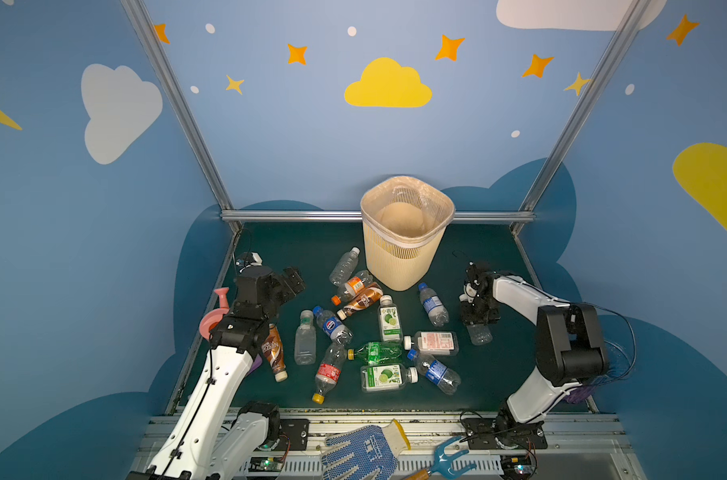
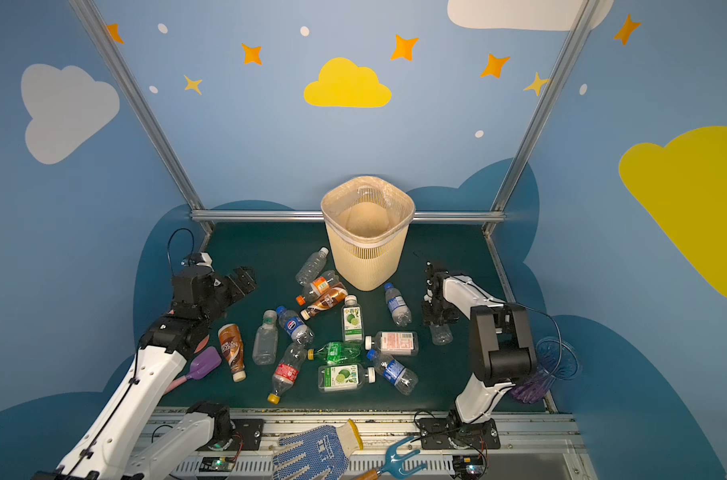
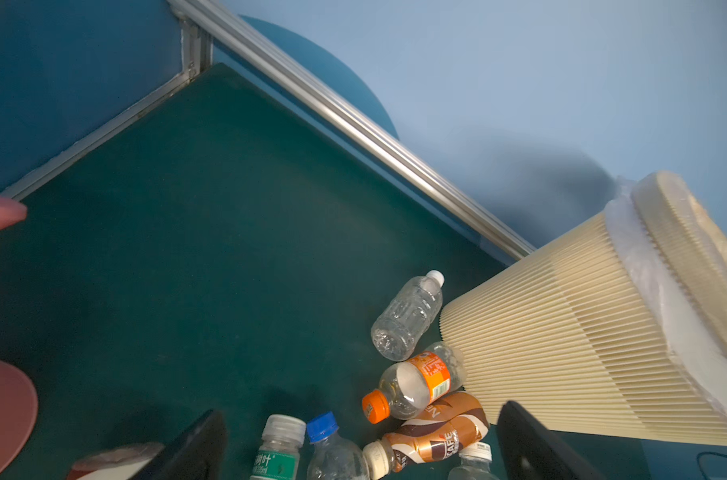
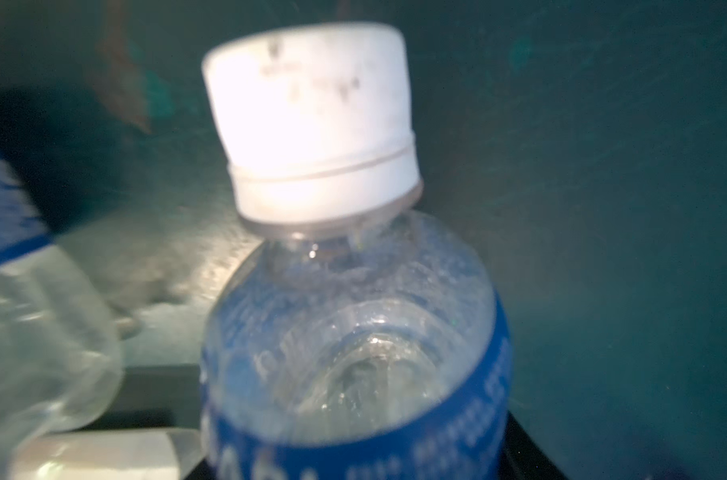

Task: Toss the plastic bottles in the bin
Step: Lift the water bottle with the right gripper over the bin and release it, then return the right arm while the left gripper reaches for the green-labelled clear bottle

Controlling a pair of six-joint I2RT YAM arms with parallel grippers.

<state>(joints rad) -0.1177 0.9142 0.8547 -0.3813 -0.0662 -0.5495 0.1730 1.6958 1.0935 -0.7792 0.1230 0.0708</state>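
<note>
At the desk's three o'clock, the right hand straddles a white-capped bottle; I cannot tell whether it is clenched. At nine o'clock, the left hand gapes, released.

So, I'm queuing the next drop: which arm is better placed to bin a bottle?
Probably right: the right hand is down over a white-capped bottle near the bin, while the left hand hangs open and empty.

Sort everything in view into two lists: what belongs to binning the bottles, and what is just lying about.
For the job:
- plastic bottles, scattered in front of the bin
- bin, at the back

Just lying about:
- pink watering can
- purple scoop
- dotted glove
- blue garden fork
- clear cup
</note>
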